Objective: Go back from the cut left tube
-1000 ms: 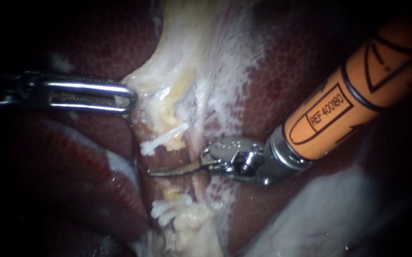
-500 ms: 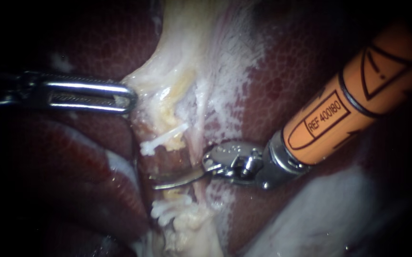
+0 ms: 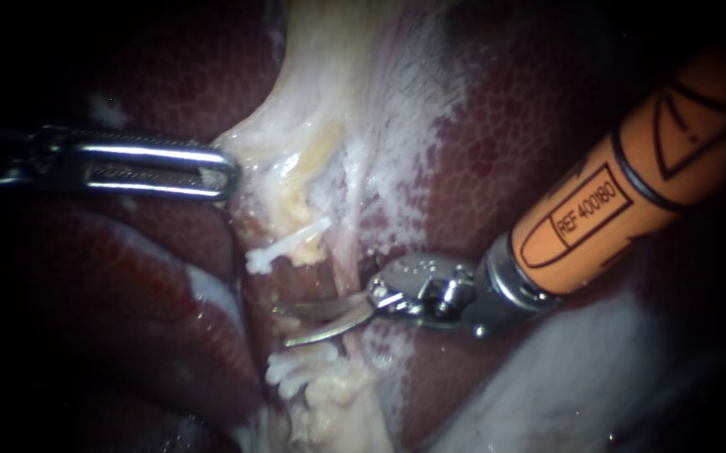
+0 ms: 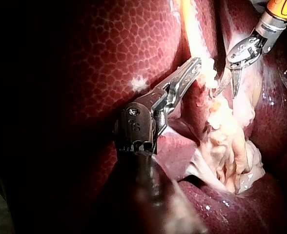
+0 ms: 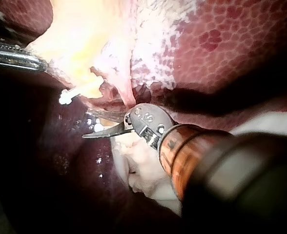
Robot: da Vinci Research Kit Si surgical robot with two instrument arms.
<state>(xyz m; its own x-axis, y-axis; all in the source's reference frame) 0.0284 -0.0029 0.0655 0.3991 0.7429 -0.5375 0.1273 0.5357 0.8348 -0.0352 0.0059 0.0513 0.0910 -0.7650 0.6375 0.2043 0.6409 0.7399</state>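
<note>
L instrument [image 3: 224, 172] clamps fibrous pale tissue [image 3: 295, 151] w/ slotted steel jaws, prob. to keep the field taut, while R instrument [image 3: 287, 327], thin curved blades parted & gripping nothing, sits at the cut left tube [image 3: 291, 283] btwn ribbed white clips [image 3: 287, 245], wet mottled liver [image 3: 505, 126] around.

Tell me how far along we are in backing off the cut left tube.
Done: the tube looks parted, with a gap between the upper clip and the lower clips. In hand: my right instrument, blades open, sits at that gap. Left: drawing it clear of the tissue. My left instrument holds the pale tissue beside the site.
</note>
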